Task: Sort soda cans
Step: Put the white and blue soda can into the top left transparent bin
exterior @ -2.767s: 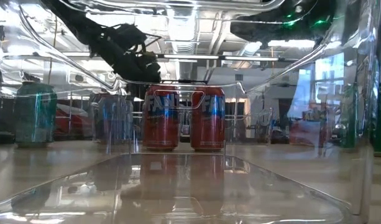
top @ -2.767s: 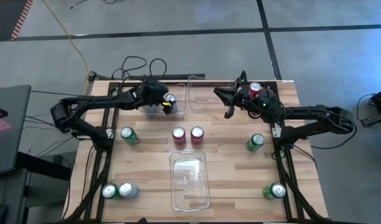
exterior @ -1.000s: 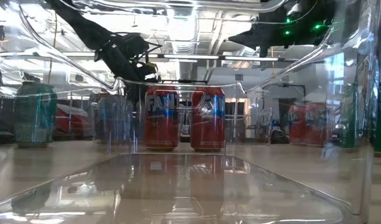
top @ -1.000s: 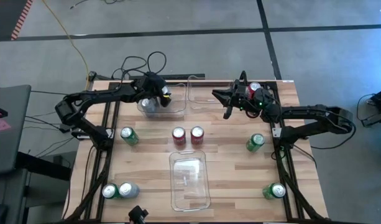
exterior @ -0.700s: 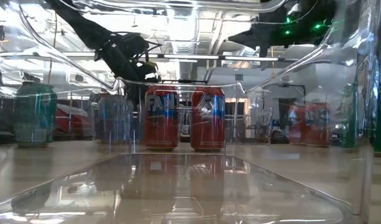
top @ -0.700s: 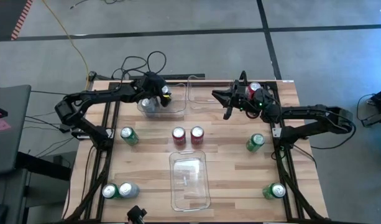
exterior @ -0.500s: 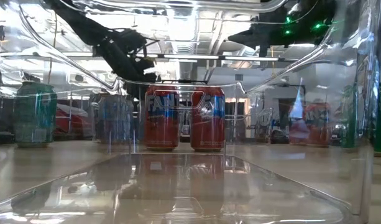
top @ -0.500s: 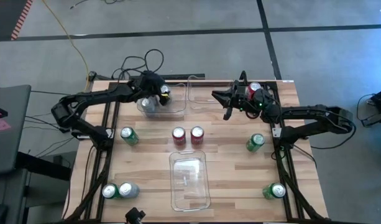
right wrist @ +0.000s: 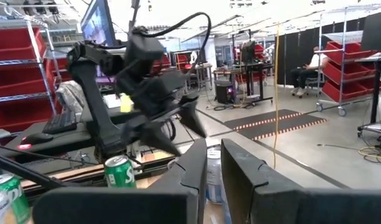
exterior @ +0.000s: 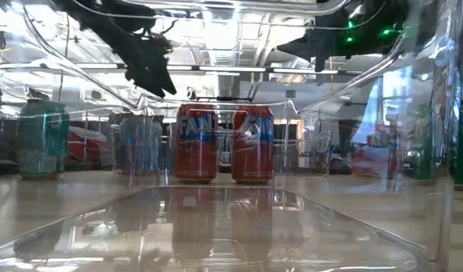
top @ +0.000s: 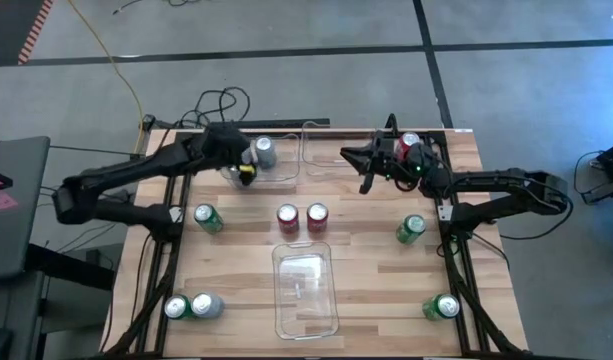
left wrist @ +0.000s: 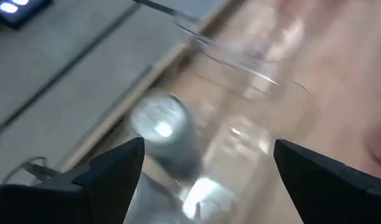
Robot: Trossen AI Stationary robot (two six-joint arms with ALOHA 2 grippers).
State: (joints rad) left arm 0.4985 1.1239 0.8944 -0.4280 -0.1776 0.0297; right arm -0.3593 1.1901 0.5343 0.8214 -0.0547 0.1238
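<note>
**Cans stand upright across the table as both pincers hang over the far edge**

Every soda can in the high view stands on end, long axis vertical, silver top up. Two red cans (top: 287, 216) (top: 317, 215) sit side by side at the table's middle, just beyond the near bin (top: 305, 290); in the low view they show through its clear wall, labels facing the camera. Two grey cans stand in the far left bin (top: 278, 176). A green can (top: 206, 217) stands at the left edge, and a green (top: 176, 307) and a grey can (top: 206, 305) touch at the near left corner. On the right, two green cans (top: 411, 229) (top: 445, 306) stand well apart. A red can (top: 410, 144) sits at the far right corner, partly hidden by the right arm.

The left pincer (top: 244, 166) hangs over the left end of the far left bin, fingers spread wide and holding nothing; its wrist camera looks down past them on one grey can's round top. The right pincer (top: 358, 168) points left over the right edge of the far middle bin (top: 322, 150), fingers drawn nearly together and empty.

The table (top: 376, 280) is pale wooden planking. The three bins are clear rectangular plastic with rounded corners. Black cables (top: 221, 103) coil on the grey floor behind.
</note>
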